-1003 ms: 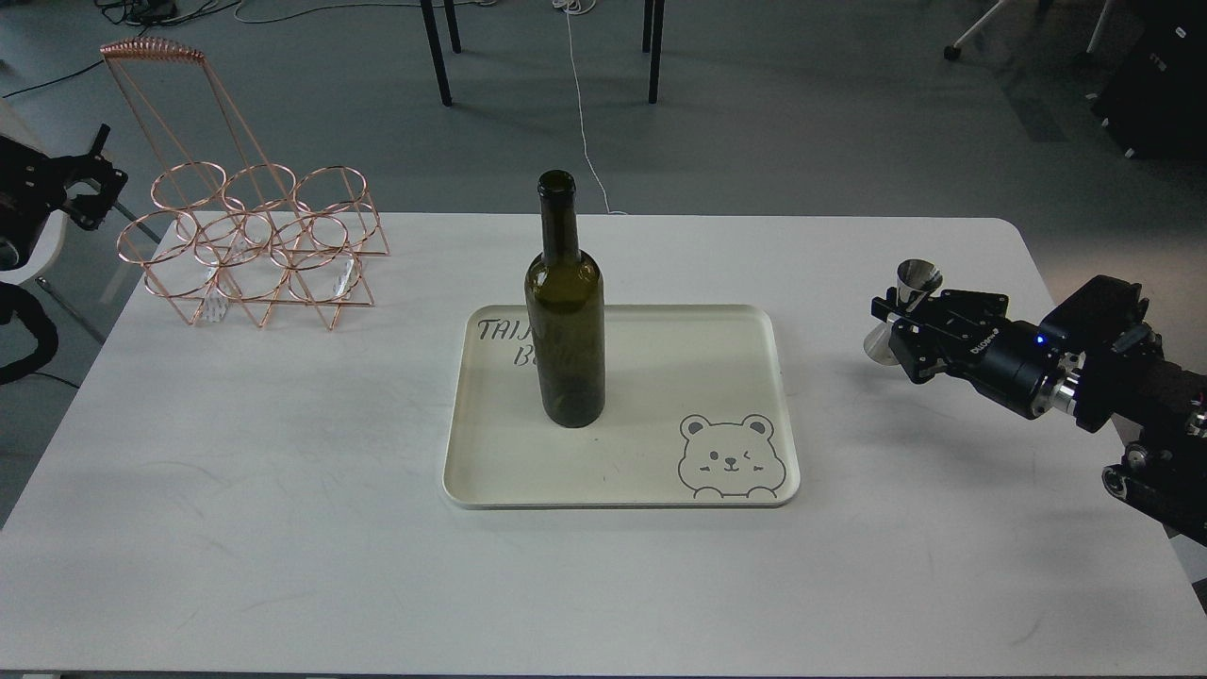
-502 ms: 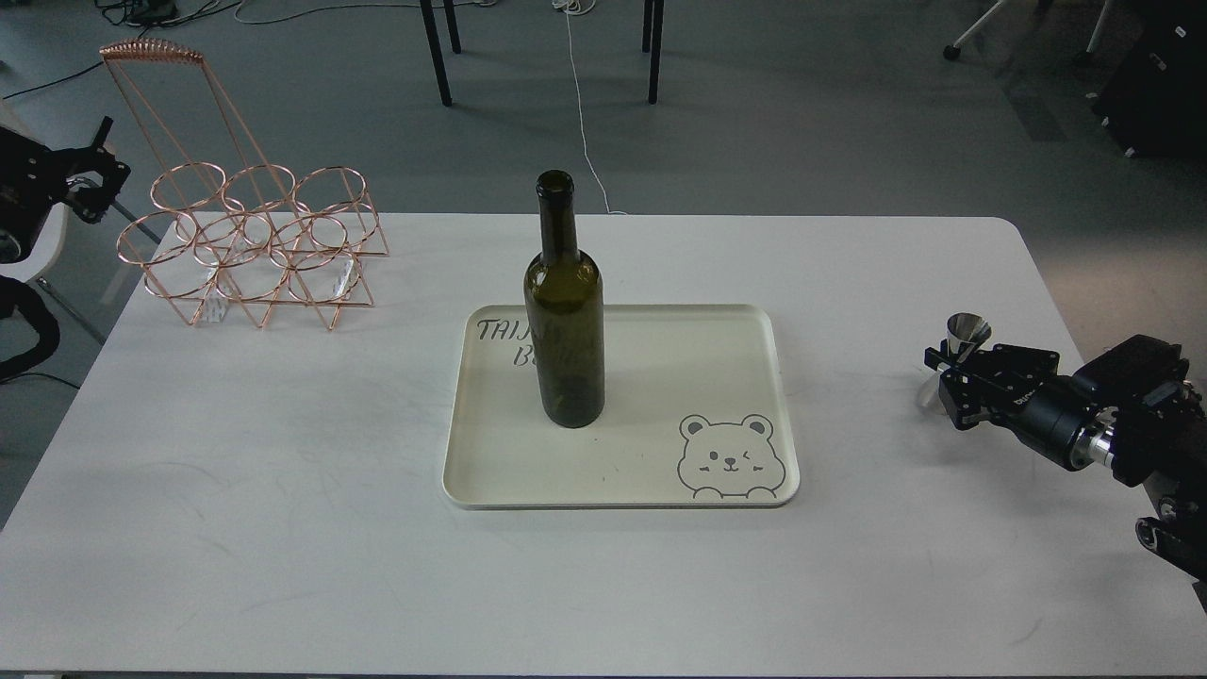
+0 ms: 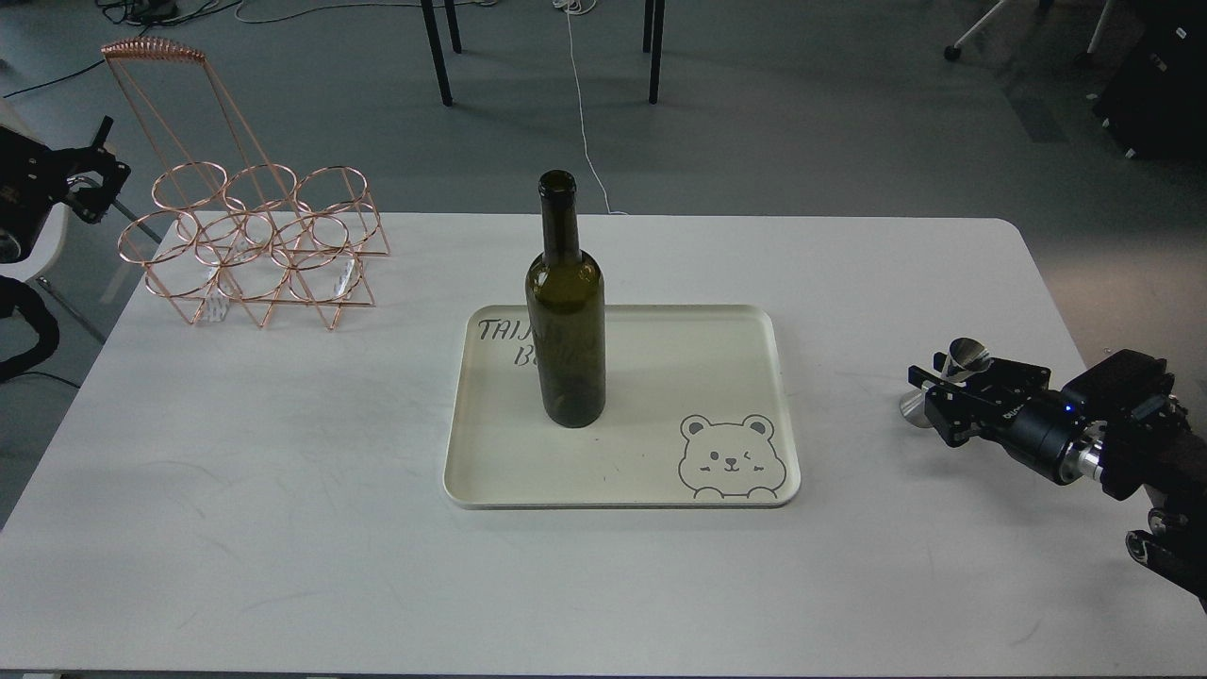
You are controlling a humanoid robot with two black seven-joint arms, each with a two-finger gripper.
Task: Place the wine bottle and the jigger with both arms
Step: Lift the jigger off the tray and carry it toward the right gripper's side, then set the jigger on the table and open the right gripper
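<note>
The wine bottle (image 3: 565,321) is tall, dark olive-green and unlabelled. It stands upright on the left half of the cream tray (image 3: 754,325) in the middle of the table, with no gripper near it. My right gripper (image 3: 943,389) comes in from the right edge and is open around the waist of the small silver jigger (image 3: 968,356). The jigger stands upright on the table, well to the right of the tray. My left gripper (image 3: 104,156) is off the table's far left corner, its two fingers apart and empty.
A copper wire bottle rack (image 3: 255,240) with a tall handle stands at the table's back left. The tray carries a bear drawing (image 3: 728,455) at its front right. Chair legs and cables are on the floor behind the table.
My right gripper has carried the jigger down and toward me, then slightly left, and let it go on the table. My left gripper stayed where it was. The bottle has not moved.
</note>
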